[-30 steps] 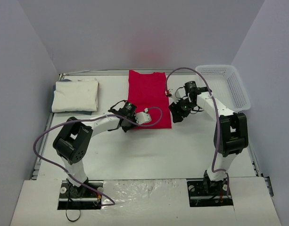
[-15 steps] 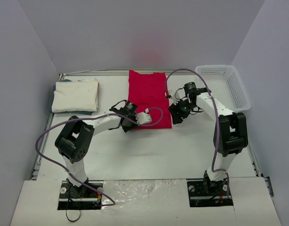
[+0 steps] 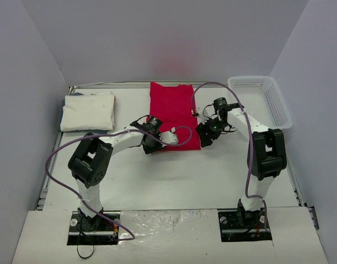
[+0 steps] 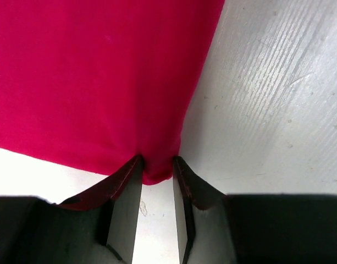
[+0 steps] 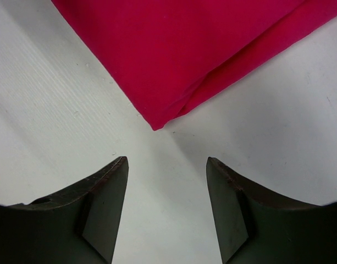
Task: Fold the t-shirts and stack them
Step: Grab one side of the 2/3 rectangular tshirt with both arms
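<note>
left gripper (image 4: 157, 163) is down at one corner of the red t-shirt (image 4: 97, 77), jaws only a narrow slot apart. the cloth tip sits between the two fingertips and touches both inner faces. can't tell from the wrist view whether that's a real pinch or just contact. bare table (image 4: 267, 110) shows through the slot behind the tip. from this gripper the shirt spreads flat ahead of the fingertips and off to one side, with bare table on the other side. right gripper (image 5: 167, 165) has its jaws wide apart with nothing between them. the shirt's other near corner lies just ahead of its fingers (image 5: 102, 203), roughly centred on the gap and not touching either one, and two layers of cloth show at that corner. in the top view the red shirt is a folded rectangle lying flat, running away from both grippers toward the far edge, left gripper at one near corner and right gripper just off the other. white t-shirt (image 3: 88, 111) is a folded rectangle well apart from the left gripper on its outer side, not touching the red one. white mesh basket (image 3: 280, 107) sits well apart from the right gripper, out past its outer side.
</note>
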Action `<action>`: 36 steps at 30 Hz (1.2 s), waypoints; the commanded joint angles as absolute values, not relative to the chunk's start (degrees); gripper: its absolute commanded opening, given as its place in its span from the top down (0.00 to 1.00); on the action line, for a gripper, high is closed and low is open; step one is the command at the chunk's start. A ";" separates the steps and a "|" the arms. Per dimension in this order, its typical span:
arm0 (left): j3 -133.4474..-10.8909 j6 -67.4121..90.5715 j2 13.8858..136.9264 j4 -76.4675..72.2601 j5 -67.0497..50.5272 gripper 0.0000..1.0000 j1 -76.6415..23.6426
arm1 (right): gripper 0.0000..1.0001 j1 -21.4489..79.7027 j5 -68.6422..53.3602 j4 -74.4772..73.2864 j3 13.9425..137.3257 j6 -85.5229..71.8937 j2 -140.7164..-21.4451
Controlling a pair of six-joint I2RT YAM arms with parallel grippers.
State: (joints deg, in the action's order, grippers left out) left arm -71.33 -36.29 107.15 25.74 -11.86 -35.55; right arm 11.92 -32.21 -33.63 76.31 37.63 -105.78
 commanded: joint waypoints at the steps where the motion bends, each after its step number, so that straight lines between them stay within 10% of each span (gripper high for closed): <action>1: -72.07 -36.57 109.50 30.50 -13.01 0.74 -35.51 | 0.45 11.78 -33.31 -36.12 77.08 38.41 -106.08; 5: -72.77 -34.99 111.09 31.20 -12.30 0.98 -35.42 | 0.44 11.78 -32.43 -36.30 77.34 38.32 -106.96; 36: -74.44 -36.03 108.72 38.58 -29.53 0.98 -32.70 | 0.60 22.24 -30.15 -16.88 61.87 45.26 -97.56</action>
